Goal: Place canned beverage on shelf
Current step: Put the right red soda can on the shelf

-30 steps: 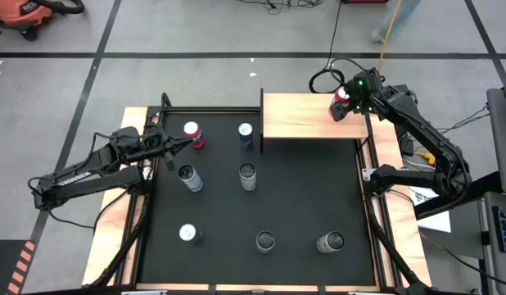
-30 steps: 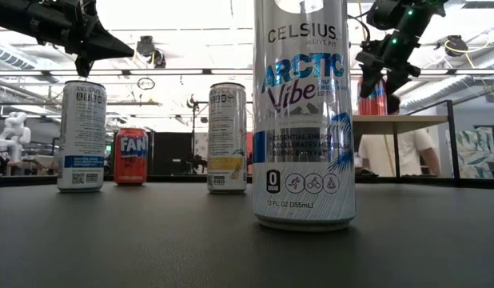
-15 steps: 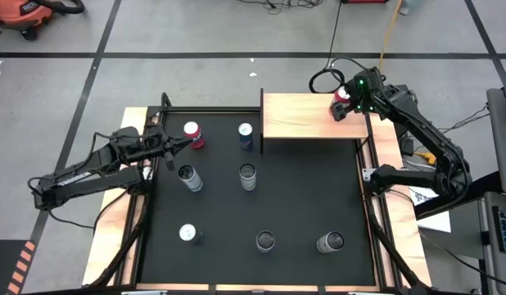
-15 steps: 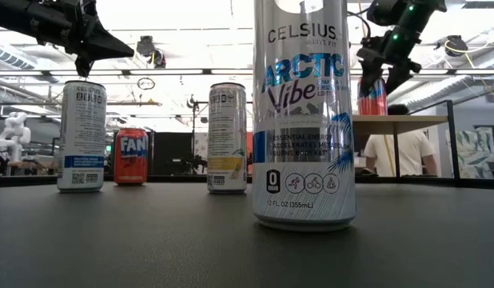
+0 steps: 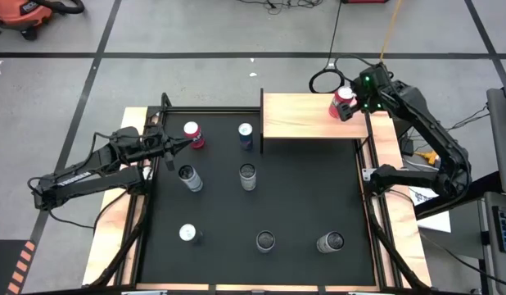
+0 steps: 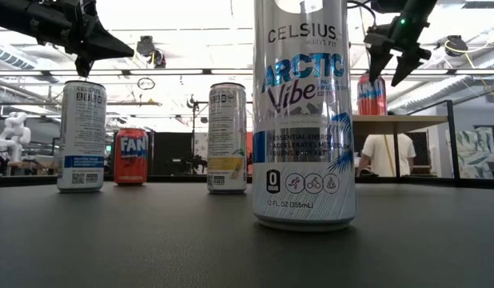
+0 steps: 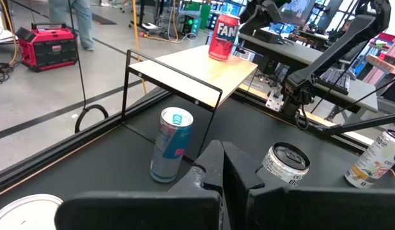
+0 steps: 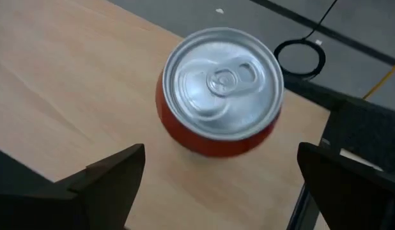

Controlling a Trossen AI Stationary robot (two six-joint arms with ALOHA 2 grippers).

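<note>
A red can (image 5: 344,102) stands upright on its base on the light wooden shelf (image 5: 298,119), near the shelf's far right corner; it also shows in the low view (image 6: 372,94) and the left wrist view (image 7: 223,38). My right gripper (image 5: 357,97) is open just above the can and a little to its right, touching nothing; its fingers stand wide on either side in the right wrist view (image 8: 223,185), with the can's silver top (image 8: 220,80) between them. My left gripper (image 5: 179,145) is shut and empty, hovering over the table's left side.
Several cans stand on the black mat: a red one (image 5: 193,135), a blue one (image 5: 246,137) beside the shelf's left leg, silver ones (image 5: 188,177) (image 5: 248,175), and more near the front edge (image 5: 266,241). A tall white can (image 6: 303,112) stands close to the low camera.
My right gripper has opened, let go of the red can, and gone up and toward the table's right edge. The can stays upright on the shelf.
</note>
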